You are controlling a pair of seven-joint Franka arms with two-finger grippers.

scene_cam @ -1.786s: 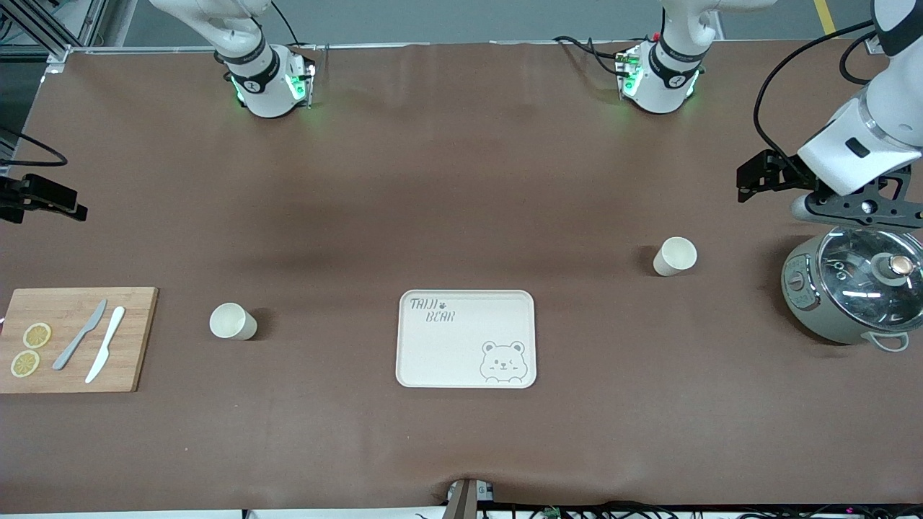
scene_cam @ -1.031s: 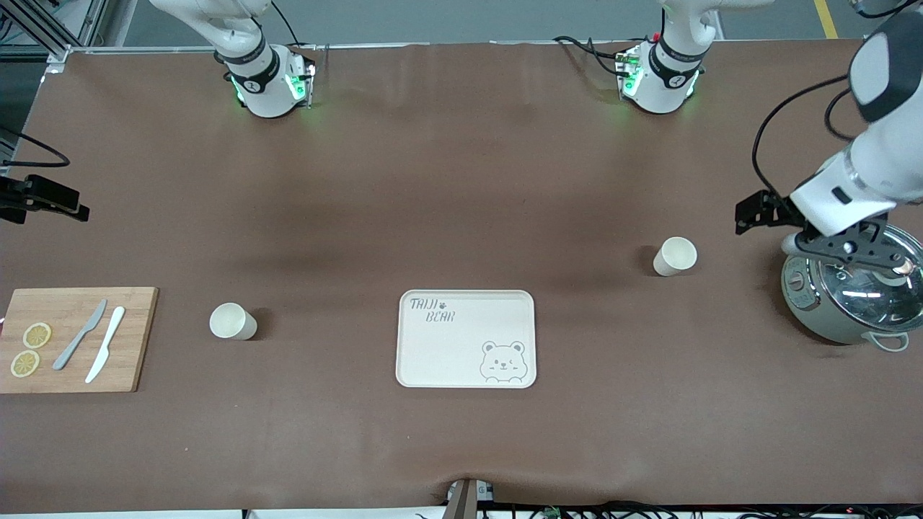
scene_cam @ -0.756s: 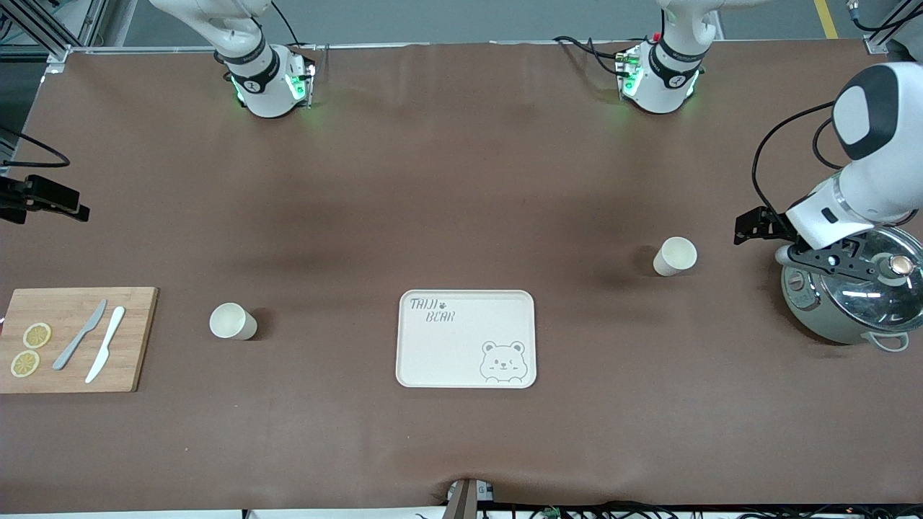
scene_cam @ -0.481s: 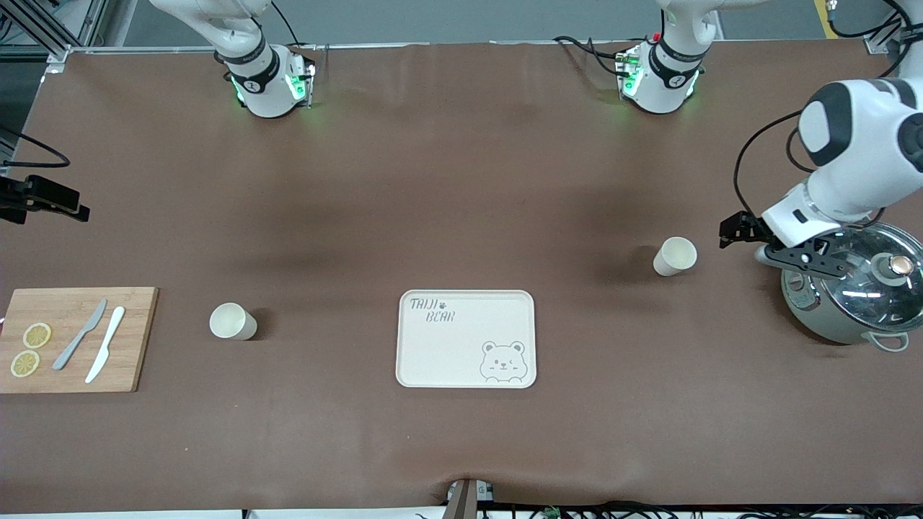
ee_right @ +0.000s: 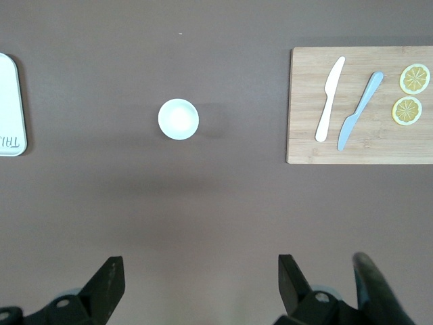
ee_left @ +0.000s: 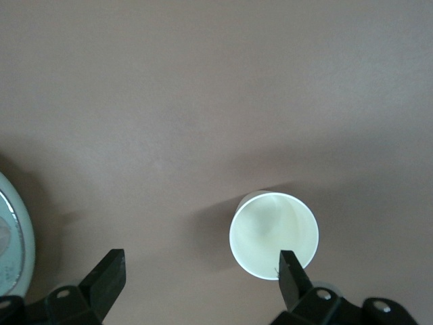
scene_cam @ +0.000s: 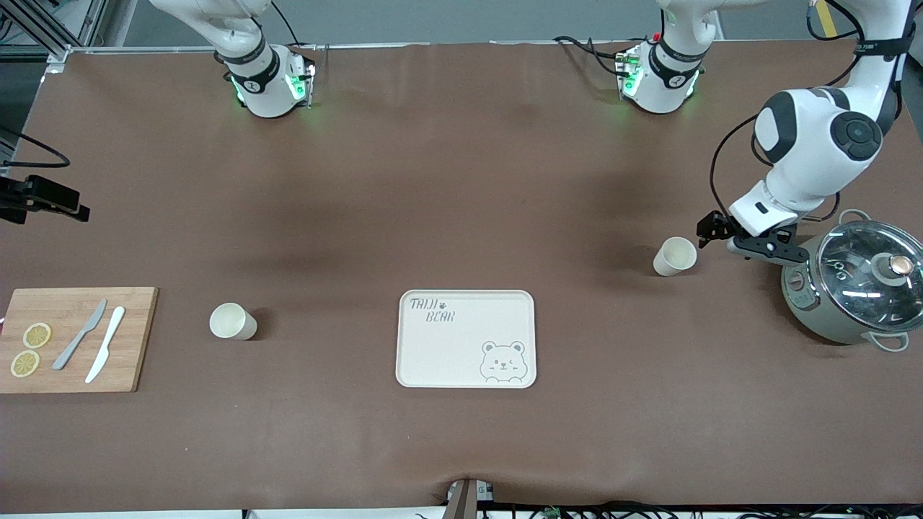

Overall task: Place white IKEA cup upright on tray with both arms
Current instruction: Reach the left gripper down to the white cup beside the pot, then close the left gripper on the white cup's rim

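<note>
Progress: my left gripper (scene_cam: 750, 241) has swung off the pot (scene_cam: 858, 288) and now hangs open at the near cup's (scene_cam: 675, 256) three o'clock, ready to grasp. My right gripper (ee_right: 196, 288) waits open, high above the other cup (scene_cam: 232, 321); the tray (scene_cam: 466, 339) holds nothing.

Even overhead light, soft shadows, sharp focus

Left claw (scene_cam: 723, 241) from pot (scene_cam: 858, 288) to cup (scene_cam: 675, 256).

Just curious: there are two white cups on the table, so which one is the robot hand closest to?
The cup beside the pot; the left gripper hovers next to it.
</note>
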